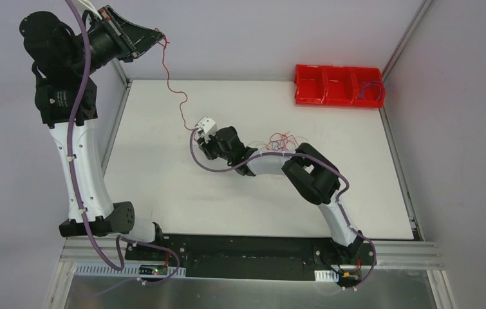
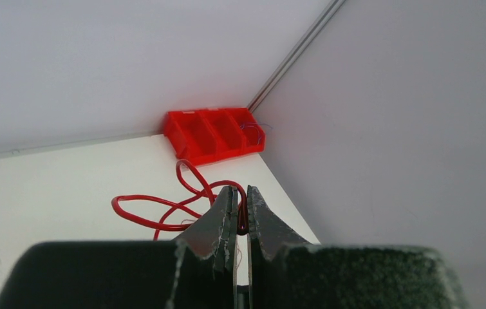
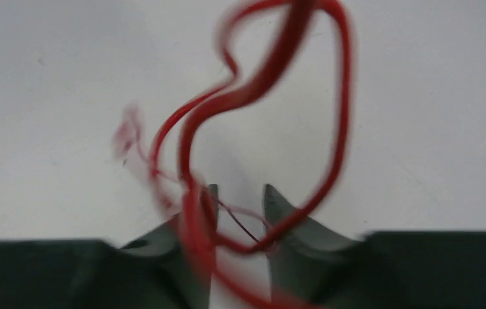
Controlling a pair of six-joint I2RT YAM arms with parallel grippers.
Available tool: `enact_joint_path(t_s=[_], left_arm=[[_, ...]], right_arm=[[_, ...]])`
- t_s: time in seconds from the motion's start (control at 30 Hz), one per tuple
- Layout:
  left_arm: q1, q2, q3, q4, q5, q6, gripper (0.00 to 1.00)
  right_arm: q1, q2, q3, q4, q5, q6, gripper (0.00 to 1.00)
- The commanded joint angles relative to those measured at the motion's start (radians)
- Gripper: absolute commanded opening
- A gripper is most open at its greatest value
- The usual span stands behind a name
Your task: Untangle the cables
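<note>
My left gripper (image 1: 158, 37) is raised high at the back left and is shut on a red cable (image 1: 171, 82). The wrist view shows that cable (image 2: 163, 212) pinched between the tips (image 2: 242, 209). From there it hangs down to my right gripper (image 1: 201, 134), low over the table's middle. In the right wrist view the jaws (image 3: 240, 215) stand apart, and blurred loops of the red cable (image 3: 342, 96) cross the gap and both fingers, along with a hair-thin strand (image 3: 245, 224). A small tangle of red cables (image 1: 281, 138) lies beside the right forearm.
A red three-compartment bin (image 1: 338, 85) stands at the back right corner, with a thin purple wire (image 1: 374, 90) in its right compartment; the left wrist view shows the bin (image 2: 214, 132) too. Grey walls close off the back and right sides.
</note>
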Motion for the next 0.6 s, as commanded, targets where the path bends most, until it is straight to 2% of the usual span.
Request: enact_joint_path(t_s=[0.0,0.07,0.23,0.33,0.43,0.57], left_arm=[[0.011,0.002,0.033,0.060,-0.019,-0.019,0.00],[0.025,-0.003,0.030,0.060,-0.033,-0.011,0.00],[0.119,-0.025,0.017,0.057,-0.124,0.014,0.00],[0.196,-0.020,0.039,0.053,-0.195,0.022,0.00],[0.271,-0.006,0.055,0.036,-0.276,0.028,0.00],[0.315,0.008,0.037,0.007,-0.352,0.080,0.00]], right_arm=[[0.005,-0.005,0.047,0.073,0.034,-0.053,0.15],[0.000,-0.034,0.020,0.039,0.032,-0.061,0.01],[-0.066,-0.177,-0.143,-0.109,-0.051,-0.126,0.00],[-0.138,-0.257,-0.210,-0.265,-0.099,-0.203,0.00],[-0.242,-0.310,-0.237,-0.421,-0.134,-0.282,0.00],[-0.365,-0.364,-0.222,-0.635,-0.192,-0.311,0.00]])
